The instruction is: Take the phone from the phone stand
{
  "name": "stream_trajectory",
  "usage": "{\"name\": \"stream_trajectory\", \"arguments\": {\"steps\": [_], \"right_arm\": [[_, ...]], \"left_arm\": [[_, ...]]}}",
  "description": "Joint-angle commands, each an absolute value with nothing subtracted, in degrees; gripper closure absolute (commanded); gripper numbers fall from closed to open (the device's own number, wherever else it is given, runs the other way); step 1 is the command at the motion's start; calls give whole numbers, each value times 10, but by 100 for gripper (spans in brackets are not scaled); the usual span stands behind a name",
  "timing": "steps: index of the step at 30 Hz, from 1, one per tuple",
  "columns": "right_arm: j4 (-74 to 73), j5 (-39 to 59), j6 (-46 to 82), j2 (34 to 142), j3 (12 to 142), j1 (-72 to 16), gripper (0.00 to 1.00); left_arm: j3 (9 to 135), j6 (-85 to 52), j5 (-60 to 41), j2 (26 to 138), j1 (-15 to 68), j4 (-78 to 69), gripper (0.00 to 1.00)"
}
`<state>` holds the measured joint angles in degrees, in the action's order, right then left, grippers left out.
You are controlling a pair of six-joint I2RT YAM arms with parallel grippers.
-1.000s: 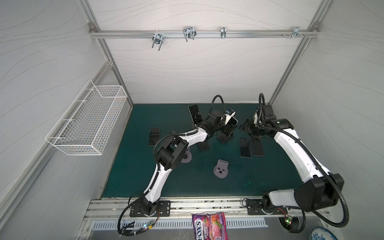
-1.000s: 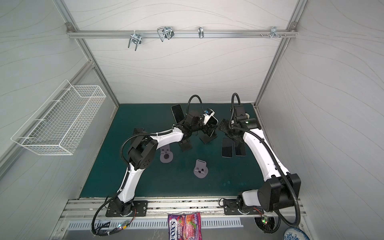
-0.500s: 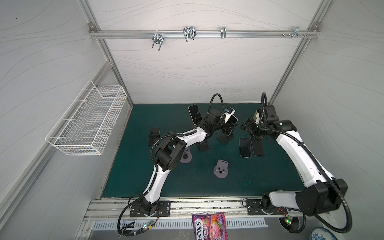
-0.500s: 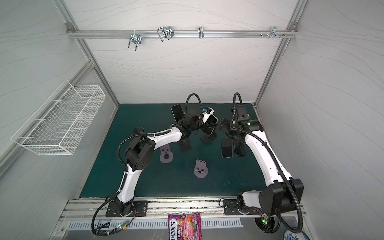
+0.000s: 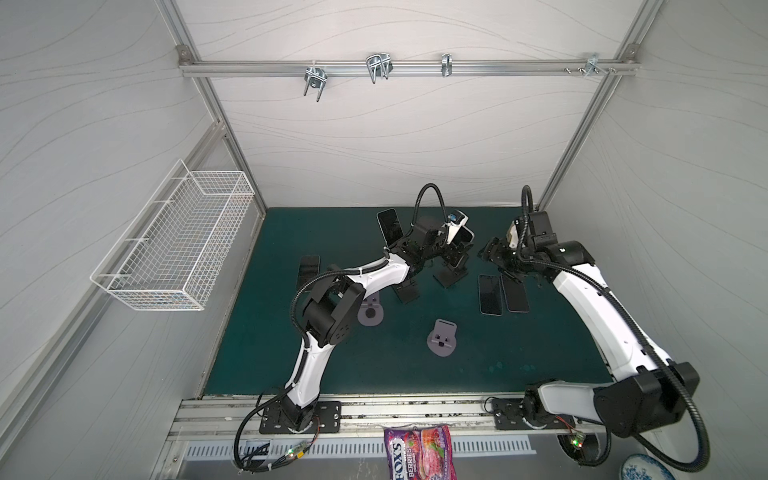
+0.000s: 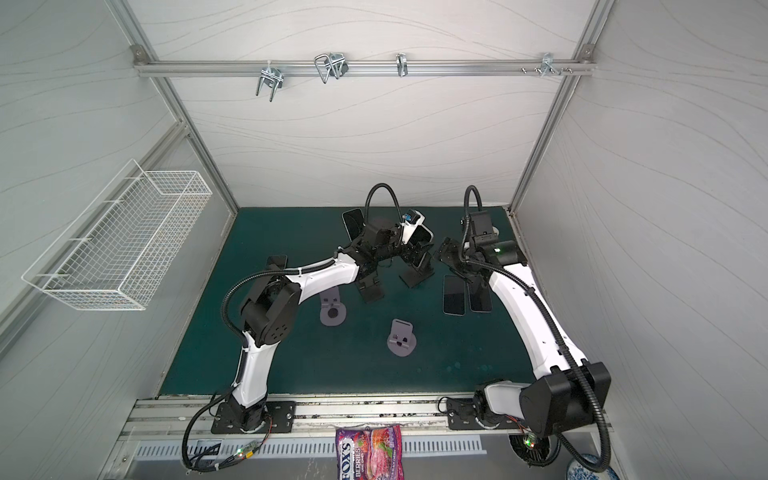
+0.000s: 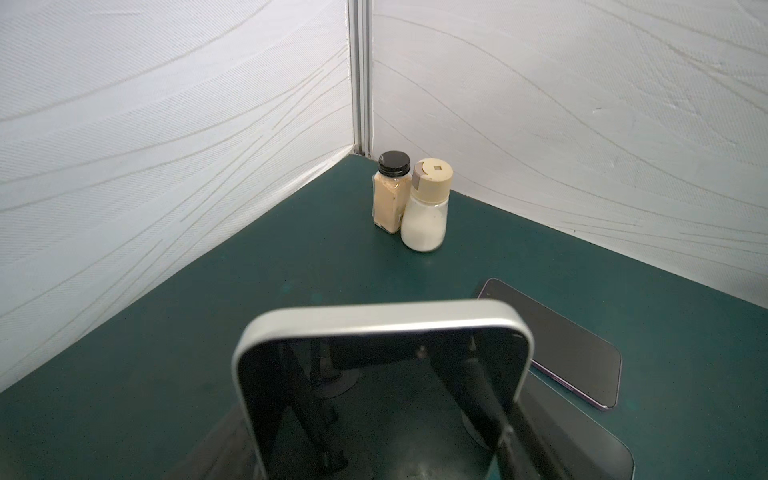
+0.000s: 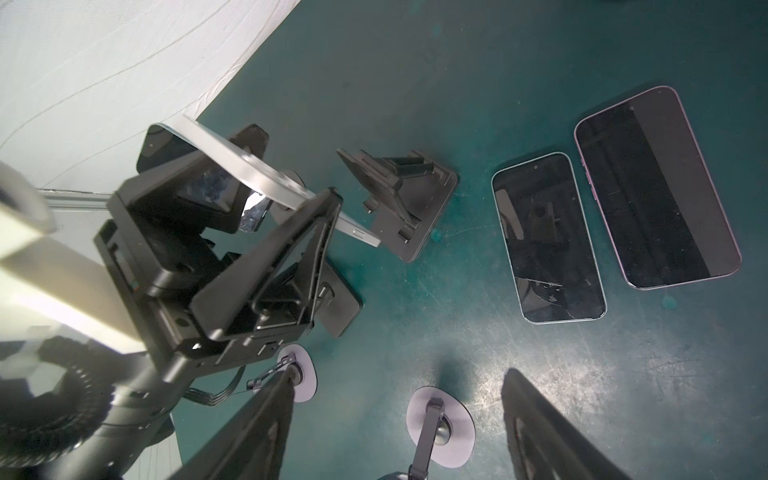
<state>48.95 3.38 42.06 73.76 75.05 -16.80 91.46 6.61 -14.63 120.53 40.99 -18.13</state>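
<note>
Phone (image 7: 374, 365), a glossy black slab with a rounded silver rim, is clamped tilted in the left gripper (image 5: 453, 243), just above the angular black stand (image 8: 409, 199). The right gripper (image 8: 399, 378) beside it stands partly open and empty. Since a second ago the left arm's elbow (image 5: 328, 311) has swung outward over the scuffed green mat (image 5: 519, 353), between white wavy-lined walls (image 5: 395, 145).

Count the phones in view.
5: silver-edged phone in left hand; propped dark phone at back; flat dark phone at left; blue-edged phone, purple-edged phone flat at right. Some may be hidden.
</note>
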Motion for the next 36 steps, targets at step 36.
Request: {"name": "stream_trajectory", "arguments": {"steps": [36], "right_arm": [[557,-149,504,764,854,-428,23]], "left_arm": [[677,68,-97,911,392,-260,34]]}}
